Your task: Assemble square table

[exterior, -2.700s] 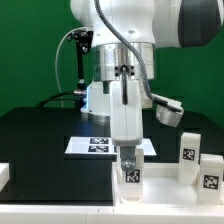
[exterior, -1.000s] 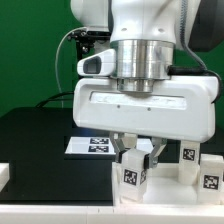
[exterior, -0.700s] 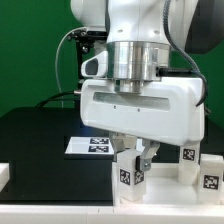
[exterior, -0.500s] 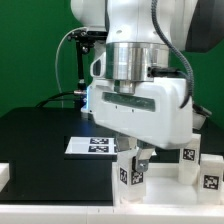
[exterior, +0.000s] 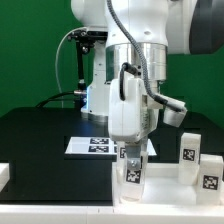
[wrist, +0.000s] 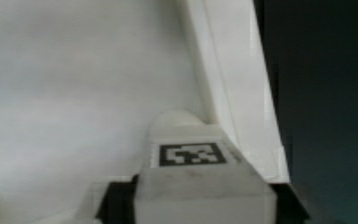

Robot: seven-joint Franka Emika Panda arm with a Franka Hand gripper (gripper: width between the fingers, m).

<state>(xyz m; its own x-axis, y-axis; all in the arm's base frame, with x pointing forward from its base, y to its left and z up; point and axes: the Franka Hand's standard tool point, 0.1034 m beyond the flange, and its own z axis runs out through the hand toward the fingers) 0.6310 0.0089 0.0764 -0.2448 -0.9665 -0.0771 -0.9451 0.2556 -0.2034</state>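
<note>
My gripper (exterior: 132, 163) points straight down and is shut on a short white leg (exterior: 133, 176) with a black-and-white tag. The leg stands upright at the near left corner of the white square table top (exterior: 168, 186). In the wrist view the leg (wrist: 197, 158) sits between my two dark fingers (wrist: 130, 200), on the top's flat inside surface next to its raised rim (wrist: 226, 70). Two more tagged white legs (exterior: 188, 150) (exterior: 210, 172) stand upright at the exterior view's right.
The marker board (exterior: 95, 145) lies flat on the black table behind the table top, partly hidden by my arm. A small white part (exterior: 4, 174) sits at the exterior view's left edge. A green wall stands behind the arm.
My wrist has turned about its vertical axis with the leg in its grip. The broad hand face seen a second ago now shows narrow. The leg has stayed at the same corner.
</note>
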